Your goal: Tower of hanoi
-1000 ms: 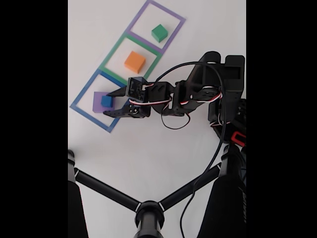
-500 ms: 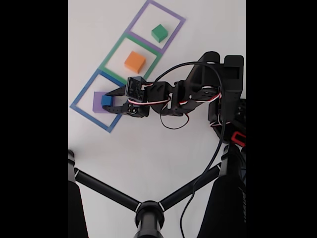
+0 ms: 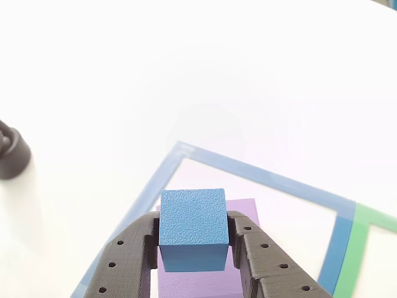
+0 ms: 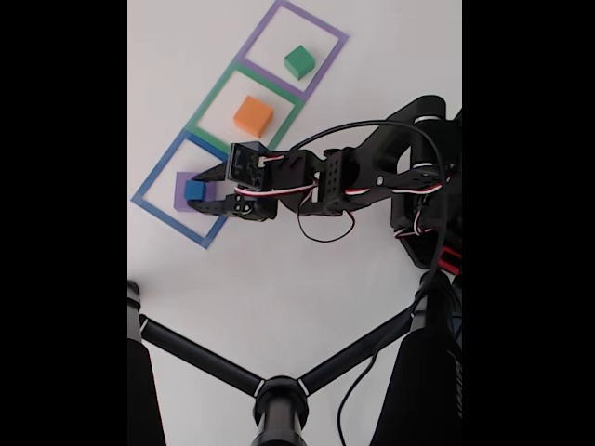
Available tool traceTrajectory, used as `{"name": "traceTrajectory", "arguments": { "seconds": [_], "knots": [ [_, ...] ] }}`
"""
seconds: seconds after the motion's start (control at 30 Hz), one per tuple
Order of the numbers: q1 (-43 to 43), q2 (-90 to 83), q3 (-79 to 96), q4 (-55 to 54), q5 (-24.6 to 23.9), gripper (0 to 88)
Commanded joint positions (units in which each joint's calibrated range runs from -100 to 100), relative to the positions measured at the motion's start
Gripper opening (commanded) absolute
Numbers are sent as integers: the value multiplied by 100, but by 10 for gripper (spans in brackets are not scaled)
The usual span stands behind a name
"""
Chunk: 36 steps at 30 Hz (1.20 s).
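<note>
The blue cube (image 3: pixel 192 226) sits over the purple slab (image 3: pixel 246 214) inside the blue square outline (image 3: pixel 273 177). Both black fingers (image 3: pixel 133 254) press against its sides, so my gripper (image 3: pixel 193 248) is shut on it. Whether the cube rests on the slab or hangs just above it, I cannot tell. In the fixed view my gripper (image 4: pixel 198 191) reaches left from the arm and encloses the blue cube (image 4: pixel 194 190) on the purple slab (image 4: pixel 182 204). The orange block (image 4: pixel 253 116) lies in the green outline. The green block (image 4: pixel 298 61) lies in the purple outline.
The three square outlines run diagonally from lower left to upper right on the white table (image 4: pixel 279 269). A black tripod (image 4: pixel 200 358) spreads its legs across the lower part of the fixed view. A black round foot (image 3: pixel 12 152) stands at the left.
The gripper slid a little left and its fingers closed from wide apart onto the blue cube. The arm's elbow moved back toward the right.
</note>
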Motion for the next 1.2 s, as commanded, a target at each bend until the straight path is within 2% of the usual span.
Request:
{"name": "traceTrajectory", "arguments": {
  "seconds": [0.0, 0.27, 0.53, 0.67, 0.87, 1.17],
  "knots": [
    [129, -1264, -356, 1452, 59, 46],
    [589, -3194, -1629, 5501, 59, 46],
    [1126, -3808, -4674, 9865, 59, 47],
    [1481, -3751, -6111, 11436, 59, 46],
    [2008, -3768, -7247, 12521, 59, 44],
    [2986, -3977, -7429, 12764, 59, 42]
  ]
}}
